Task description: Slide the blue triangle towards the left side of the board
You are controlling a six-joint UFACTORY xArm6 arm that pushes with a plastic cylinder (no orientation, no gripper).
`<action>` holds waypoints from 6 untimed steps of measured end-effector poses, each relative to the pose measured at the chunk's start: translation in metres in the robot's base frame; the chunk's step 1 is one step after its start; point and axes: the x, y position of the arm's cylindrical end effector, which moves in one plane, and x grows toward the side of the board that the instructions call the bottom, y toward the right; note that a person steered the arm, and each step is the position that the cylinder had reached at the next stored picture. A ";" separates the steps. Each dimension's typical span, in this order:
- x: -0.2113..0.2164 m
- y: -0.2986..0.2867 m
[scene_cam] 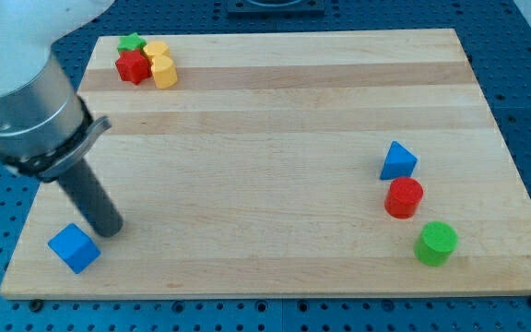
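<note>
The blue triangle (397, 161) sits at the view's right side of the wooden board (275, 157), just above a red cylinder (404, 197). My tip (109, 229) is far away at the view's lower left, touching or nearly touching the upper right of a blue cube (73, 247). The rod rises from there up and left to the grey arm housing. A little over half the width of the board lies between my tip and the blue triangle.
A green cylinder (436, 243) stands below the red cylinder at the lower right. At the top left corner a cluster holds a green star (133, 42), a red star (133, 66) and two yellow blocks (161, 65).
</note>
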 end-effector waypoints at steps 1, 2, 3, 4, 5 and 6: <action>-0.048 0.055; -0.097 0.137; -0.125 0.238; -0.131 0.353; -0.120 0.442; -0.095 0.406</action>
